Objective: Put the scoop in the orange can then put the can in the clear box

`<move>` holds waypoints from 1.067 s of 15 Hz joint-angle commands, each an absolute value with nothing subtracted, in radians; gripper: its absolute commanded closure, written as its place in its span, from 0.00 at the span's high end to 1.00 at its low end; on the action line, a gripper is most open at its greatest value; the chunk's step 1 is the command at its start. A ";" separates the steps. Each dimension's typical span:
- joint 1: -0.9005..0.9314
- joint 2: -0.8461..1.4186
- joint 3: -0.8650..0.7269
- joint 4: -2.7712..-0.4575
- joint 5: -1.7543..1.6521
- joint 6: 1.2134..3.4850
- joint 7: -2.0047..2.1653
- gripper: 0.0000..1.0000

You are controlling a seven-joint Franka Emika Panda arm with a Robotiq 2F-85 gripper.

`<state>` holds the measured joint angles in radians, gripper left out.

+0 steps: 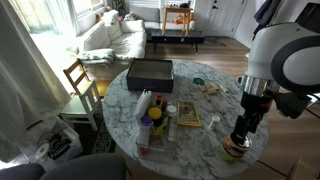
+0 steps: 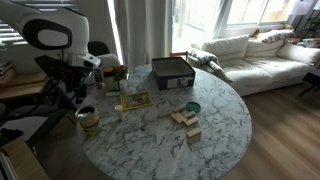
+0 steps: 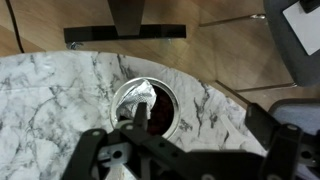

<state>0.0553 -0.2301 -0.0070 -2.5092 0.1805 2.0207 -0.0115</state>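
The orange can (image 1: 236, 149) stands near the table's edge and shows in both exterior views (image 2: 88, 119). In the wrist view I look down into the can (image 3: 160, 118); a silvery-white foil seal (image 3: 134, 96) lies inside it. My gripper (image 3: 200, 120) is open and low over the can. Neither finger reaches inside the rim. It also shows in both exterior views (image 1: 243, 128) (image 2: 80, 100). The clear box (image 1: 143, 150) lies a short way from the can and holds bottles and small items.
A dark grey open box (image 1: 150, 71) (image 2: 172, 72) sits at the back of the round marble table (image 1: 200, 130). A flat green disc (image 2: 192, 107), wooden blocks (image 2: 185, 120) and a yellow card (image 2: 135, 100) lie on it. A wooden chair (image 1: 80, 85) stands beside the table.
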 commanded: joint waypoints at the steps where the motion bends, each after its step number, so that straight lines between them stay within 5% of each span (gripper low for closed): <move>1: 0.039 -0.187 0.005 -2.536 0.198 2.136 0.050 1.00; 9: 0.039 -0.110 0.012 -2.555 0.192 2.261 0.167 0.98; 10: 0.038 -0.107 0.011 -2.557 0.192 2.265 0.174 0.91; 11: 0.038 -0.102 0.011 -2.560 0.190 2.273 0.182 0.73; 16: 0.036 -0.089 0.012 -2.568 0.175 2.288 0.211 0.37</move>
